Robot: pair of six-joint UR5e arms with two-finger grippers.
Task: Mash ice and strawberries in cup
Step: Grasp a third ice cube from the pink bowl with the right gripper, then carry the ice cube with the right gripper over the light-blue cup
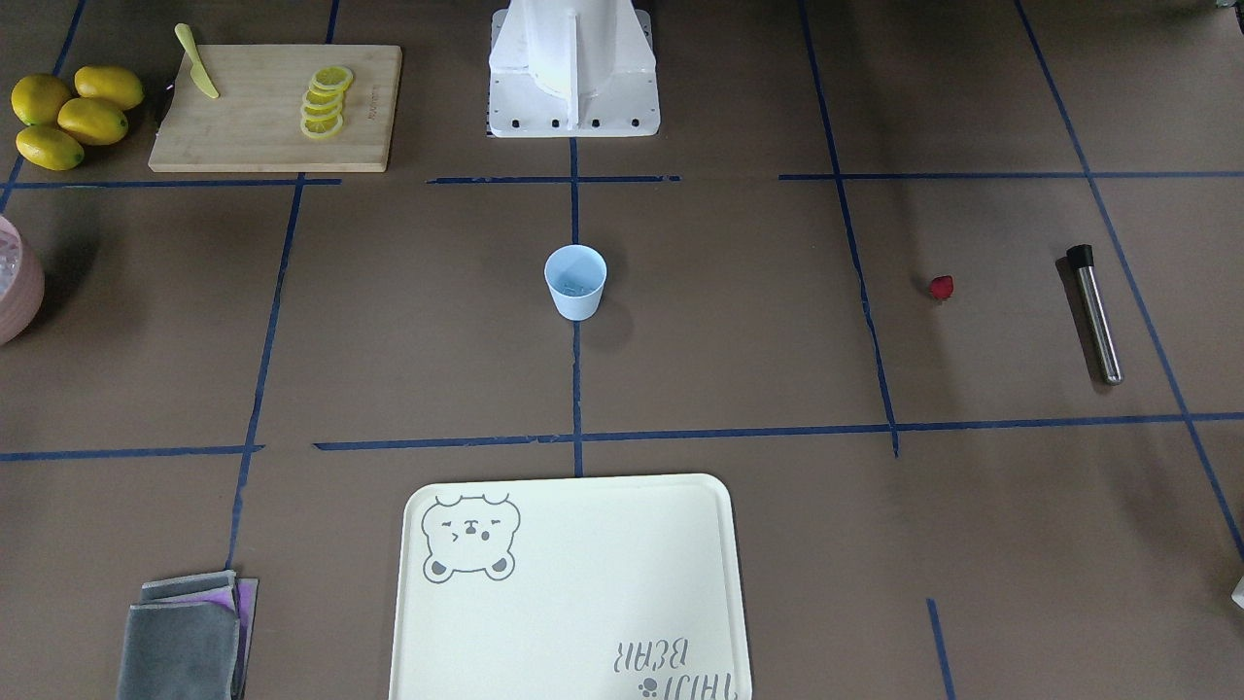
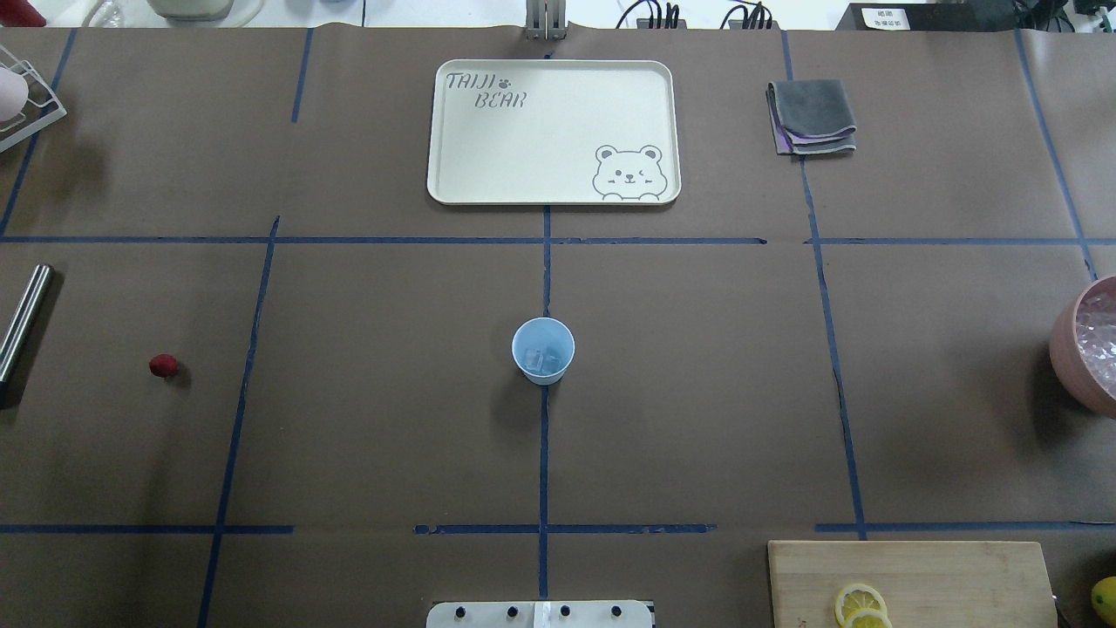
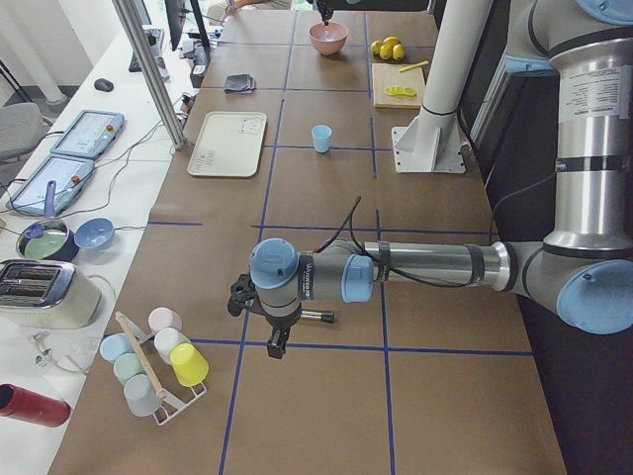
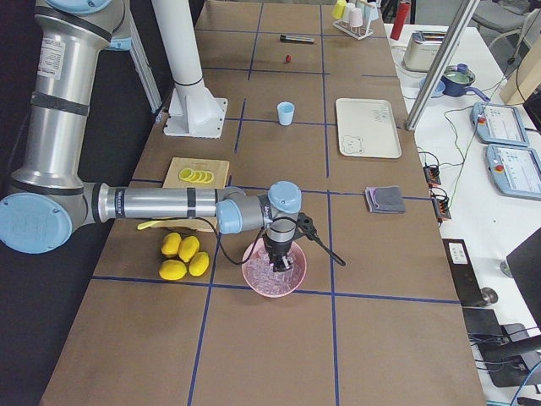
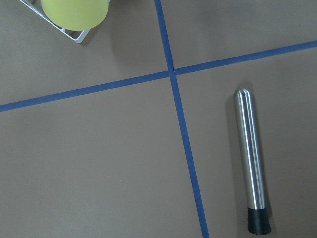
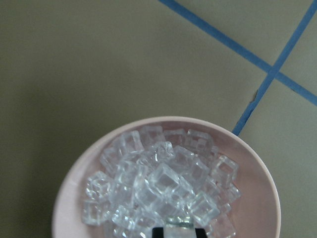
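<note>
The light-blue cup (image 2: 542,349) stands upright at the table's middle with a few ice cubes (image 2: 542,358) in it. The red strawberry (image 2: 163,365) lies on the table far to the left, near a steel muddler (image 5: 251,163). My left gripper (image 3: 277,346) hangs above the table beside the muddler; I cannot tell whether it is open or shut. My right gripper (image 6: 178,232) is down over the pink bowl (image 6: 257,168), which is heaped with ice cubes (image 6: 158,188). Its fingers are nearly shut, most likely on something between them.
A cream bear tray (image 2: 453,131) lies at the far middle and a folded grey cloth (image 2: 811,118) to its right. A cutting board (image 1: 272,107) holds lemon slices and a yellow knife, with whole lemons (image 1: 73,115) beside it. A rack of cups (image 3: 158,361) stands at the left end.
</note>
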